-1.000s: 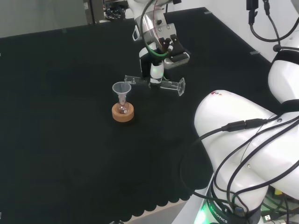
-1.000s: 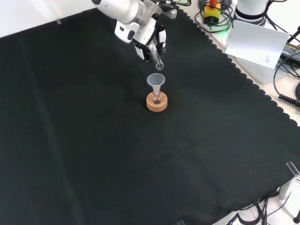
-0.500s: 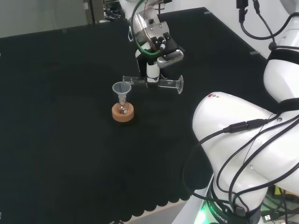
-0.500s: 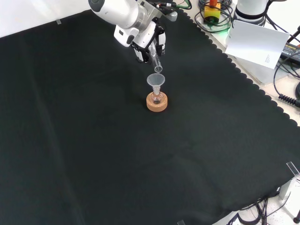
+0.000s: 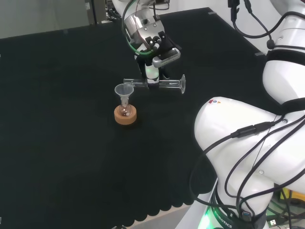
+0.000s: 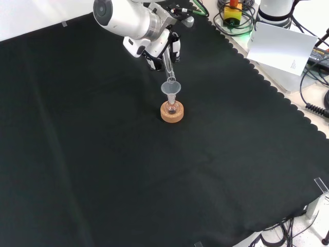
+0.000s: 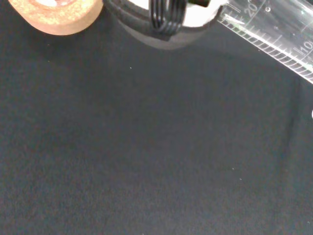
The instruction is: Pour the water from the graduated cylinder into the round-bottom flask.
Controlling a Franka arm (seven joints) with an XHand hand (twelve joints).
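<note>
Now pouring: fingers [image 5: 151, 72] grasping graduated cylinder [image 5: 167, 84], level, mouth over funnel [image 5: 124, 90] at flask's [image 5: 125, 111] 12 o'clock. Next: tip further.

1. Large glossy white rounded arm links [image 5: 248, 143] are seen, with small red and blue marks near one top edge.
2. Black cables [image 5: 238, 167] are looped across them.
3. A black and white hand [image 5: 151, 50] is fitted, threaded with a green cable [image 5: 136, 47].

White paper sheet [image 6: 280, 43] lies beside the black cloth [image 6: 103, 170].
</note>
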